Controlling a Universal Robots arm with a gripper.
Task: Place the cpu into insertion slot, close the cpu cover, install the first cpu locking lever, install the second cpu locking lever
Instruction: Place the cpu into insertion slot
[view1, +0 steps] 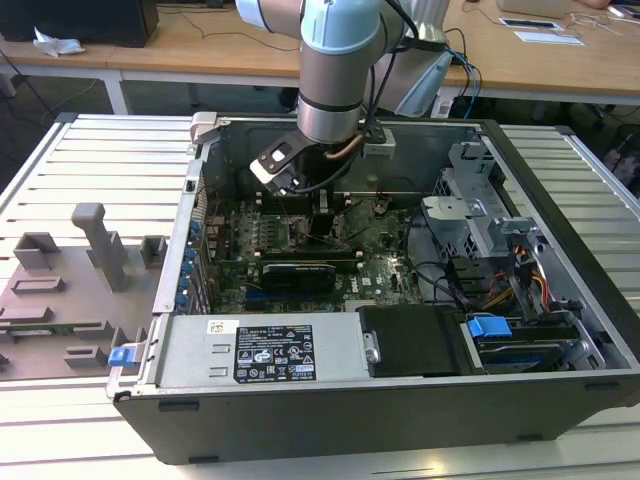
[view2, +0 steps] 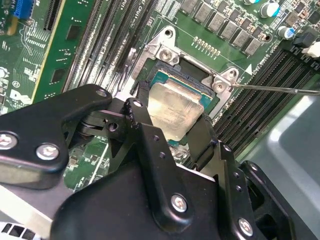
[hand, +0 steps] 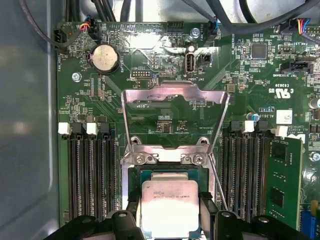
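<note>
In both wrist views the cpu (view2: 172, 112) (hand: 169, 200), a square chip with a silvery top, sits between the black fingers (view2: 141, 107) of my gripper (view2: 172, 120) (hand: 170, 212), which is shut on its two sides. It hangs just over the insertion slot (view2: 162, 77) (hand: 170, 173), slightly askew to the slot's dark frame. Beyond the slot, the cpu cover (hand: 175, 95) stands flipped open. A thin wire locking lever (view2: 280, 90) (hand: 219, 185) sticks out beside the slot, unlatched. In the exterior view my gripper (view1: 325, 222) reaches down inside the computer case onto the green motherboard (view1: 390, 265).
Long black memory slots (hand: 90, 175) flank the slot on both sides, with a green memory stick (hand: 282, 175) further out. A coin battery (hand: 105, 56) lies beyond the cover. The case walls (view1: 560, 210), power supply (view1: 270, 350) and drive cables (view1: 500, 285) hem in the board.
</note>
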